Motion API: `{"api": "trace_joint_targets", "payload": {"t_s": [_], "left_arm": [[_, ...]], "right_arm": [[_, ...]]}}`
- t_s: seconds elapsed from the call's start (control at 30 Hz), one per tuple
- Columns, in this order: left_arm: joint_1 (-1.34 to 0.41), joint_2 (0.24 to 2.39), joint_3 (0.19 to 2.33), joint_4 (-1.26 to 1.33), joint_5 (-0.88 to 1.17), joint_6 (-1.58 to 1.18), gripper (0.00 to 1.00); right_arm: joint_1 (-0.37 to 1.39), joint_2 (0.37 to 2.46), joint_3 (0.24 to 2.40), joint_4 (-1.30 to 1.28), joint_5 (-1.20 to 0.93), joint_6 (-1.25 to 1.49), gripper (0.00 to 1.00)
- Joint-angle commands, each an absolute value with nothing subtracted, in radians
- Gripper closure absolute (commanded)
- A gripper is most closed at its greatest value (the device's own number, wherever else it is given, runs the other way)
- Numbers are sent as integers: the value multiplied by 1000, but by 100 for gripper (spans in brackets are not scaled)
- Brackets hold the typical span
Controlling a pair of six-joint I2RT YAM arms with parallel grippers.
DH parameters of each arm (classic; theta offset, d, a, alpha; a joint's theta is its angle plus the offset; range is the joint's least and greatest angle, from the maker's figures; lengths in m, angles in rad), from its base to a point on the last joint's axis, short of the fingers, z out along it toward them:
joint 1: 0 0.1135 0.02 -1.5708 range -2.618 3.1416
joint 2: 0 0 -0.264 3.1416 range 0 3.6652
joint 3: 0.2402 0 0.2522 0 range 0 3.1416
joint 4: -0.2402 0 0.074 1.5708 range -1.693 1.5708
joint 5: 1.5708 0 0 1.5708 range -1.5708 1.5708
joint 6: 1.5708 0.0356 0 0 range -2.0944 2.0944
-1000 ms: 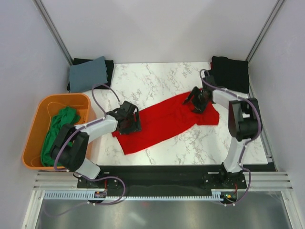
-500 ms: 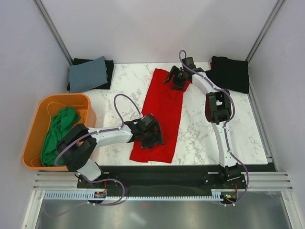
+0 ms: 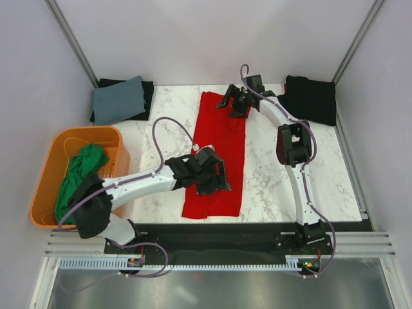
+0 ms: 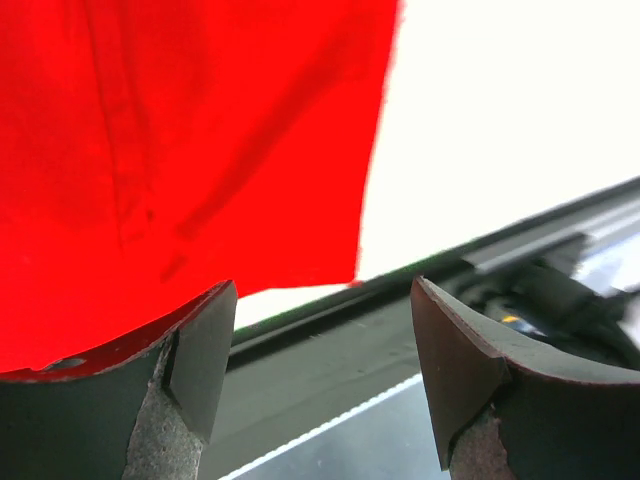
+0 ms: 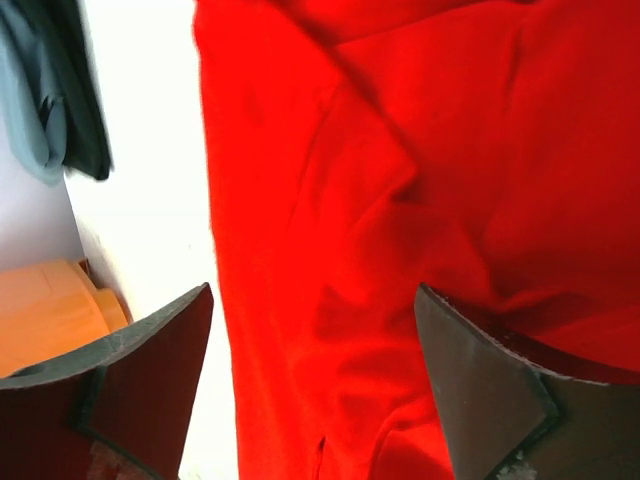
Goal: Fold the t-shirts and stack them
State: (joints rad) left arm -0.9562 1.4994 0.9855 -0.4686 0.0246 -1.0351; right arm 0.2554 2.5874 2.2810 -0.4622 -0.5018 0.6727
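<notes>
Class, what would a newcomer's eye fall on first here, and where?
The bright red t-shirt lies as a long strip down the middle of the white marble table, an open tool at each end: left tool near, right tool far. At the left edge, an orange plastic basket holds a green garment.

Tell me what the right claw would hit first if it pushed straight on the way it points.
Most likely the red t-shirt: it fills the wrist view straight ahead of the open right claw, though how near it lies is unclear.
</notes>
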Motion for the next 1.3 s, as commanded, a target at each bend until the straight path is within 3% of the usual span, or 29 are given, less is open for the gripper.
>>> {"api": "trace_joint_targets", "payload": {"t_s": [0.0, 0.17, 0.37, 0.5, 0.63, 0.77, 0.97, 1.07, 1.27], "left_arm": [[-976, 1340, 1042, -575, -92, -993, 23], [-973, 1169, 990, -702, -212, -973, 20], [-969, 932, 795, -738, -252, -1023, 18], [-965, 827, 694, -738, -262, -1089, 18], [-965, 807, 634, -736, -287, -1108, 17], [-965, 825, 595, -735, -311, -1134, 18], [-966, 833, 534, -700, -330, -1163, 18], [-965, 841, 508, -675, -325, -1169, 18], [-966, 864, 460, -614, -305, -1173, 18]], "right_arm": [[270, 2357, 2251, -454, -509, 603, 9], [293, 2001, 1999, -569, -300, 560, 9], [420, 1465, 1256, -542, -42, 701, 14], [570, 1183, 810, -505, -6, 856, 17], [666, 964, 525, -357, -52, 1012, 25], [732, 917, 390, -238, -97, 1078, 28], [799, 1008, 342, -127, -110, 1114, 30], [828, 1049, 331, -83, -103, 1126, 36], [868, 1063, 310, -103, -69, 1127, 57]]}}
